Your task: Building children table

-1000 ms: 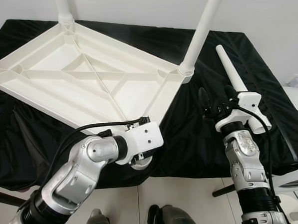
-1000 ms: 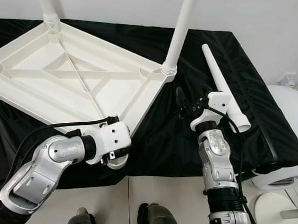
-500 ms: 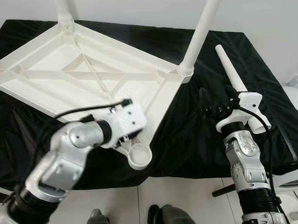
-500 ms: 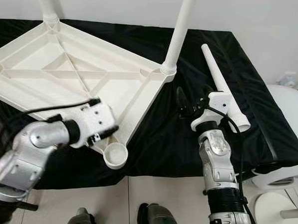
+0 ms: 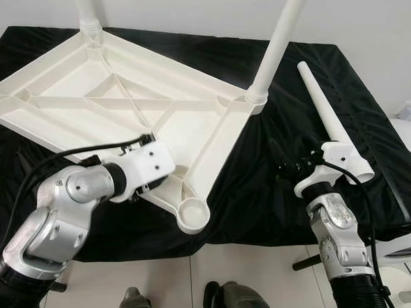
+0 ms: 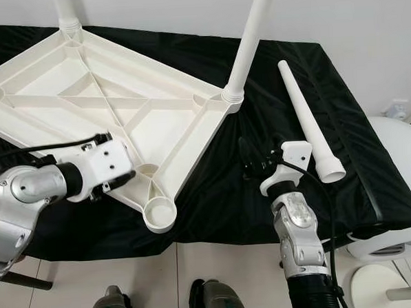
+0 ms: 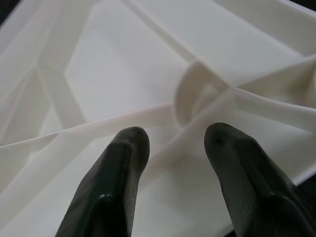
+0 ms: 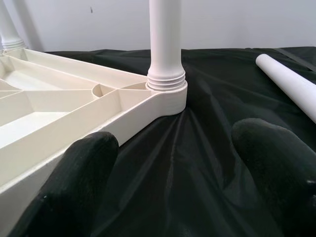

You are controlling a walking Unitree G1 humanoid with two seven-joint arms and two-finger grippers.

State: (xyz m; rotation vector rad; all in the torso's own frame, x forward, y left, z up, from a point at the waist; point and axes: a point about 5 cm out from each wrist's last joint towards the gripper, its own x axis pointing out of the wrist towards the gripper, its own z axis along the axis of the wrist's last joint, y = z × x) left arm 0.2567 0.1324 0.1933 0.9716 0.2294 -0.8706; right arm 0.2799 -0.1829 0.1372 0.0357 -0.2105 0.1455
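Left gripper (image 7: 173, 163) hovered over the near rim of the upturned white tabletop (image 5: 120, 103), its two black fingers (image 7: 116, 177) spread apart and holding nothing, the ribbed underside showing between them. That tabletop lay on the black-draped surface (image 5: 263, 192), with two legs screwed in and standing upright: one at the far corner (image 5: 86, 8), one at the right corner (image 5: 275, 43). The round leg socket (image 5: 194, 214) at the nearest corner stood empty, as did the shallow ribbed compartments of the underside. A loose white leg (image 5: 331, 127) lay on the cloth to the right, apart from the tabletop.

Right gripper (image 8: 180, 163) hung low over the cloth just beside the loose leg, fingers wide apart and empty, facing the screwed-in right-corner leg.

Compared with a second ago, the left gripper had drawn back to the left from over the nearest socket, leaving the socket uncovered. The right gripper had pulled back toward the robot, away from the loose leg.
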